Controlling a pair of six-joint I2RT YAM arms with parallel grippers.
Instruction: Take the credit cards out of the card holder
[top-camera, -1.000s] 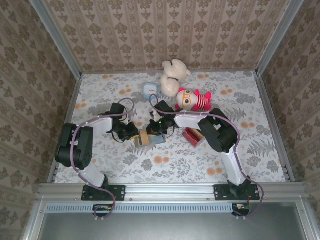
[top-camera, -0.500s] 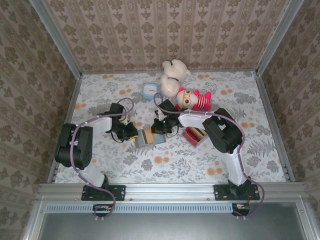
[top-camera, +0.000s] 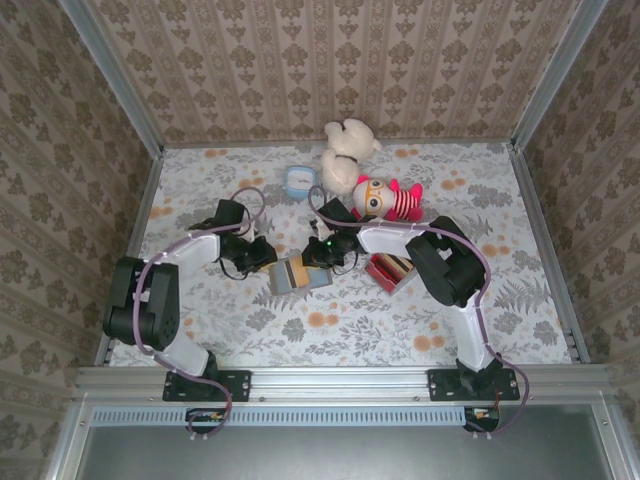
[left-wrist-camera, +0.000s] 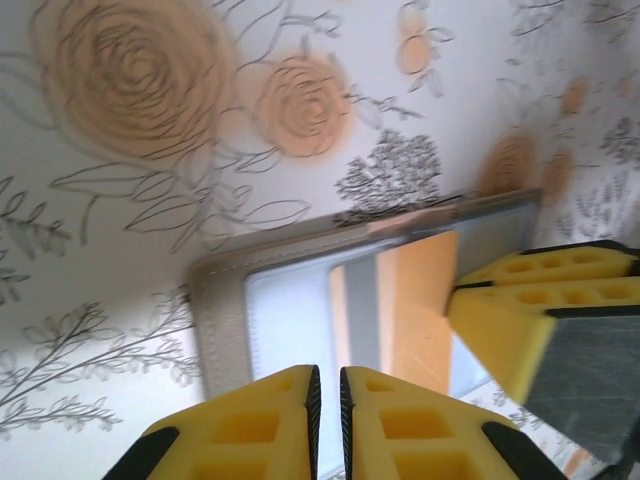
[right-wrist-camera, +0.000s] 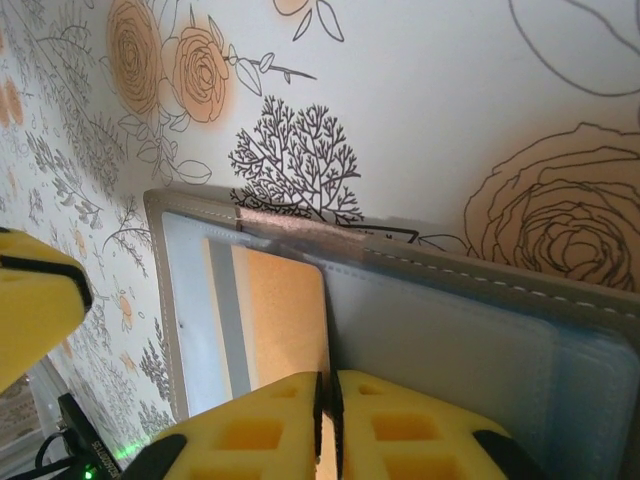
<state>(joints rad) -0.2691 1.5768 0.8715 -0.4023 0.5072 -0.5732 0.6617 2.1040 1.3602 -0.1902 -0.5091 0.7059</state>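
**Handling.** The small flat grey folding card holder looks light and soft-walled, with stitched edges. It would probably slide or lift off the floral-print desk when a card is tugged, so one panel needs pinning down. The thin rectangular credit cards look light, stiff and slick, and seem to sit tight in glossy clear pockets. The best hold appears to be a card's exposed short edge at the pocket mouth, nipped and drawn along the slot. The faces offer no grip while the card lies flush.

**Look.** The holder lies unfolded, face up, mid-desk between the two arms. One orange-yellow card shows through a pocket beside the hinge. The other panel shows pale blue, and whether it holds a card is unclear through the film.

**Jaws.** On the left jaws, the yellow foam pads are all but pressed together, with only a thin slit, and sit over the holder's outer edge. I cannot tell whether that edge is nipped. On the right jaws, the pads are likewise nearly together, over the orange-yellow card's edge. No grip can be confirmed.
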